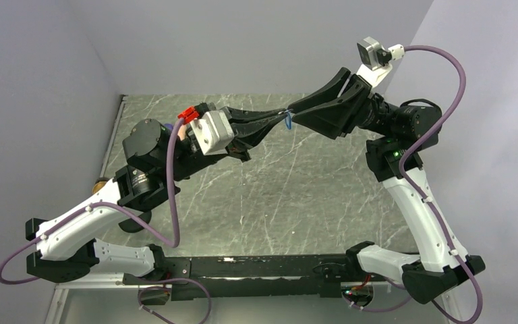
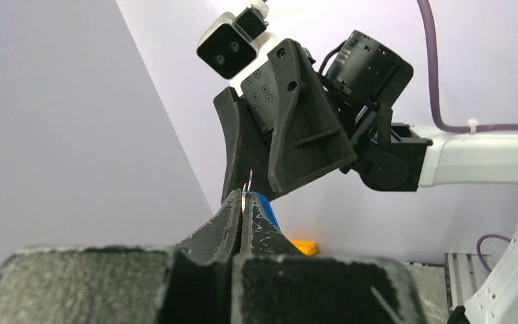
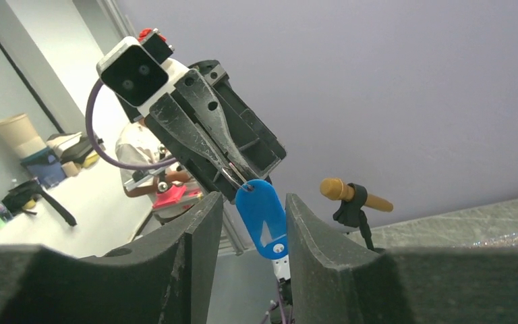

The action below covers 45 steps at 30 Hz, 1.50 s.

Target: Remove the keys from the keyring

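Two arm bases sit at the near edge of the marble table [image 1: 263,202], the left at roughly 7 o'clock in the top view and the right at roughly 5. The left arm's white link swings out toward 9 o'clock, folds back at the elbow, and the forearm then reaches toward 2 o'clock, up off the table. The right arm does the mirror thing: white link out to 3 o'clock, up toward 12, then the wrist bends over so the hand points at about 9 o'clock.

They meet nose to nose in mid-air over the far half of the table, around 12 o'clock from its middle. The left gripper [image 1: 279,119] is pinched tight on the thin silvery keyring [image 2: 247,183], fingers pressed flat together with just a sliver of wire poking out. The blue-headed key [image 3: 262,216] hangs off that ring toward 6 o'clock in the right wrist view, with a tiny pale bit at its bottom end.

The right gripper [image 1: 297,116] has its fingers spread, and the key dangles in the gap between them. It's close to the 3 o'clock finger, but I can't tell if it touches.
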{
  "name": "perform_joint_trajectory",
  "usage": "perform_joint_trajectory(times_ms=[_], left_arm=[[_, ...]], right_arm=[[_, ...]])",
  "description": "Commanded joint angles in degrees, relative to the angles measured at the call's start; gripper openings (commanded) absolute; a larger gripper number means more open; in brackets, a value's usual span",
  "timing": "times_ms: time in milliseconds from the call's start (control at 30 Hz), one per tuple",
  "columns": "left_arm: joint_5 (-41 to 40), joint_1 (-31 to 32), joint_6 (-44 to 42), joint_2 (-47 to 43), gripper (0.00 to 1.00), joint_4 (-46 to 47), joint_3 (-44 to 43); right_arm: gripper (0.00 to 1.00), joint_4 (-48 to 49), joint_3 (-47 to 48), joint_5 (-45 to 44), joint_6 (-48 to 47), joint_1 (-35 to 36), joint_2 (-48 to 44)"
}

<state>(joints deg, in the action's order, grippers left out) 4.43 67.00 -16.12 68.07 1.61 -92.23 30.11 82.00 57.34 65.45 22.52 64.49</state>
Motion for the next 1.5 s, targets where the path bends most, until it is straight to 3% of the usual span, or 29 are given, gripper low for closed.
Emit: perform_joint_trajectory(times_ms=[0,900,967,1167,1233,1367,1467], left_arm=[[-1.2,0.3,5.2,-0.8,0.00,5.0,0.1],[-0.6,0.3,7.8,2.5,0.00,4.3,-3.4],[-0.6,0.3,8.0,2.7,0.00,4.5,-3.6],[-0.1,0.3,8.7,3.5,0.00,4.1,-4.9],[0.2,0.3,8.9,3.7,0.01,3.9,-5.4],[0.1,0.3,8.9,3.6,0.06,3.9,-5.4],[0.7,0.3,8.4,3.1,0.29,3.8,-5.0]], right_arm=[[0.42,5.9,3.2,-0.1,2.2,-0.1,0.3],[0.29,8.7,1.4,-0.9,3.9,-0.1,0.2],[0.25,8.1,0.9,-0.9,3.5,-0.1,-0.3],[0.01,6.4,1.3,-1.1,2.6,-0.2,-0.5],[0.00,5.4,1.6,-1.0,2.1,-0.2,-0.5],[0.00,5.2,1.7,-0.4,1.9,-0.2,-0.7],[0.00,5.3,1.9,-0.1,1.9,-0.1,-0.8]])
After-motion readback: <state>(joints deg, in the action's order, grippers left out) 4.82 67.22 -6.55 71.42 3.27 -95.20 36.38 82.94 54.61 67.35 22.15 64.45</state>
